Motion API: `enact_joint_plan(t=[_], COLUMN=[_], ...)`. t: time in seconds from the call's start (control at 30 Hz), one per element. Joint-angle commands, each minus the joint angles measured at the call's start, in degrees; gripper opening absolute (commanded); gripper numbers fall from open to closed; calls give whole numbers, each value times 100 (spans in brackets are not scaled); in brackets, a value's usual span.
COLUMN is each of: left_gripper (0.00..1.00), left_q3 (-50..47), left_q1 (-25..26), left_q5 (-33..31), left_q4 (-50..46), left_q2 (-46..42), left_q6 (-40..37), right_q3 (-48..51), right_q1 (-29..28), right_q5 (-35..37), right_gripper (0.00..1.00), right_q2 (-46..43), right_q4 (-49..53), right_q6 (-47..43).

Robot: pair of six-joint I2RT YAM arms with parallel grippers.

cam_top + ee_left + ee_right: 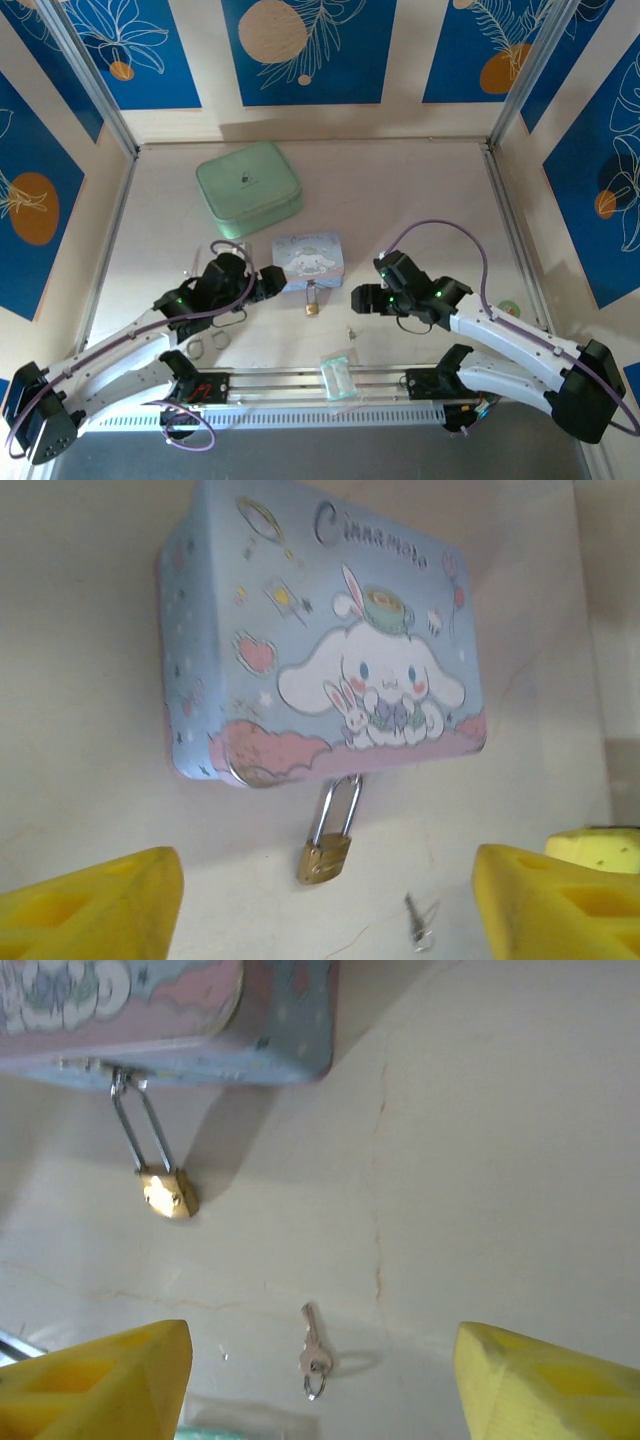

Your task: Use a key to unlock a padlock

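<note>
- Pale surface [420,190], walled on three sides by blue and cream panels.
- Mint green case [249,187], flat and closed, far and left of centre, only a small gap from the cartoon box.
- Light blue cartoon box [308,260], lid up, at mid-surface, near and right of the case; white long-eared character and pink clouds printed on top.
- Left gripper [268,283], just left of the box, pointed right at it; spread wide, yellow fingers [90,910] at both lower corners of the left wrist view, nothing held between them.
- Right gripper [358,298], right of the box and a little nearer, pointed left; likewise spread wide, yellow fingers [550,1380] far apart in the right wrist view, nothing in its grasp.
- Clear plastic bag [338,375], at the near edge, between the two arm bases.
- Wire loops [218,340], on the surface under the left arm.
- Padlock [312,303], brass body resting on the surface just near of the box, silver shackle hooked through the clasp on the box's near edge; between the two grippers, touched by neither.
- Key [351,331], flat on the surface, near and right of the padlock and apart from it, a small ring at its near end; just near of the right gripper, untouched.
</note>
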State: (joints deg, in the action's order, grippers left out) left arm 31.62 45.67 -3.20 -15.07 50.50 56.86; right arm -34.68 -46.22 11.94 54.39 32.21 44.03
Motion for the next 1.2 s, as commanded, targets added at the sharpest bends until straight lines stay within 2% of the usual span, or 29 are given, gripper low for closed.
enact_joint_plan(t=[0.0, 0.2, 0.3, 0.37, 0.53, 0.77, 0.97, 1.03, 1.17], left_gripper=[74, 77, 71, 71, 70, 72, 72, 72, 71], left_q3=[279, 299, 390, 514, 516, 533, 502, 478, 491], left_q1=[425, 977, 1224, 1335, 1385, 1427, 1453, 1453, 1449], left_q5=[-524, -721, -778, -776, -805, -761, -743, -793, -840], left_q4=[82, 449, 515, 464, 550, 583, 584, 583, 549], left_q2=[247, 731, 968, 1120, 1230, 1277, 1303, 1293, 1321], left_q6=[112, 361, 350, 282, 339, 308, 364, 374, 369], right_q3=[79, 162, 172, 170, 264, -15, -118, -125, -153], right_q1=[-411, -1077, -1282, -1423, -1658, -1861, -1927, -1937, -1950], right_q5=[436, 671, 644, 660, 571, 860, 846, 827, 812], right_gripper=[68, 62, 50, 48, 45, 44, 33, 26, 26], right_q2=[29, 402, 647, 782, 1167, 1754, 2070, 2119, 2262], right_q4=[197, 182, 87, -9, -422, -174, -184, -262, -320], right_q6=[554, 1025, 1172, 1283, 1540, 1731, 1785, 1759, 1740])
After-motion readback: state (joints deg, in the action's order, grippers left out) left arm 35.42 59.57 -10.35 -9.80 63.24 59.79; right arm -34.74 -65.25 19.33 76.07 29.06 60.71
